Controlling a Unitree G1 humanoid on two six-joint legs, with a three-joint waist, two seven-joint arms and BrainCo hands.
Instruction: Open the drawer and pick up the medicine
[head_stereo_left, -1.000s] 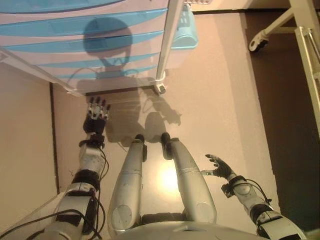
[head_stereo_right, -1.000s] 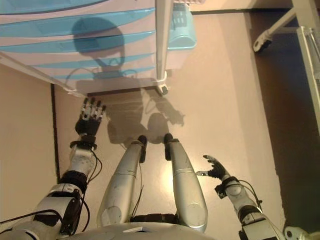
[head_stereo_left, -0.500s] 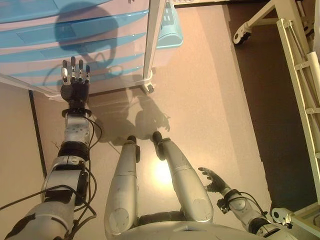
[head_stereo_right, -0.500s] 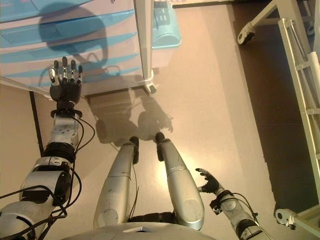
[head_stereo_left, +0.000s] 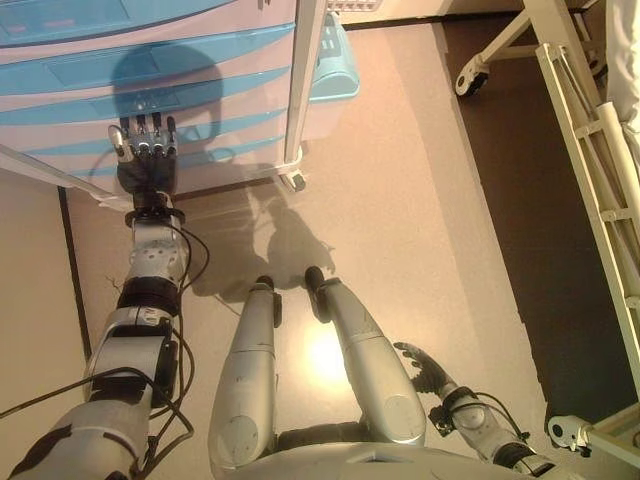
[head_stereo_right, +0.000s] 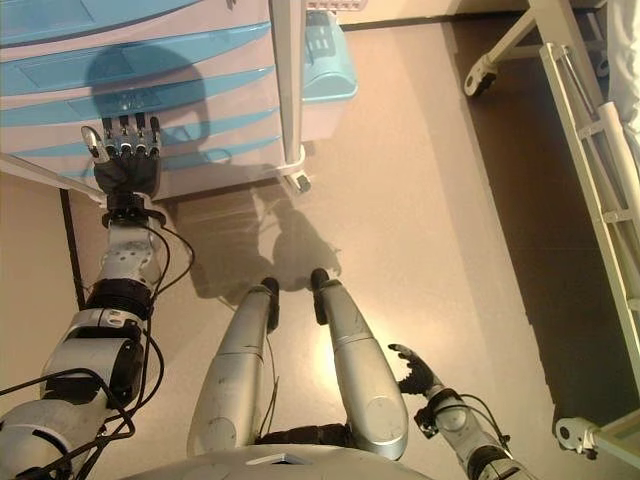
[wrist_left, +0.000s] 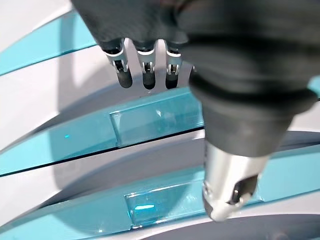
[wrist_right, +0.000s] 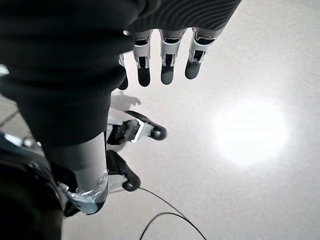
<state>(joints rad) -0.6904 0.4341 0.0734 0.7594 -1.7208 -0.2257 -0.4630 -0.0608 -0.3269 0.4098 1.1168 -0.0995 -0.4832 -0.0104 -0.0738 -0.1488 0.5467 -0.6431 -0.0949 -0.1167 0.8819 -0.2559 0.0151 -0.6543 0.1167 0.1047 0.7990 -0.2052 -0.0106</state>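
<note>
Several blue-fronted drawers (head_stereo_left: 150, 75) stack in the cabinet, all closed, so the medicine inside is hidden; each rigid front likely slides easily if hooked at its clear recessed handle (wrist_left: 155, 117). Left hand (head_stereo_left: 146, 165) reaches there with fingers straight, empty, while right hand (head_stereo_right: 415, 372) hangs relaxed, empty. White frame post (head_stereo_left: 303, 90) stands just beside.

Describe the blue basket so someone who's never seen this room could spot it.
Find the drawer cabinet with blue-fronted drawers at the top of the eye views. At its right end, past the white post, a light blue basket sits above the floor, the only slotted, open-topped blue thing there.
</note>
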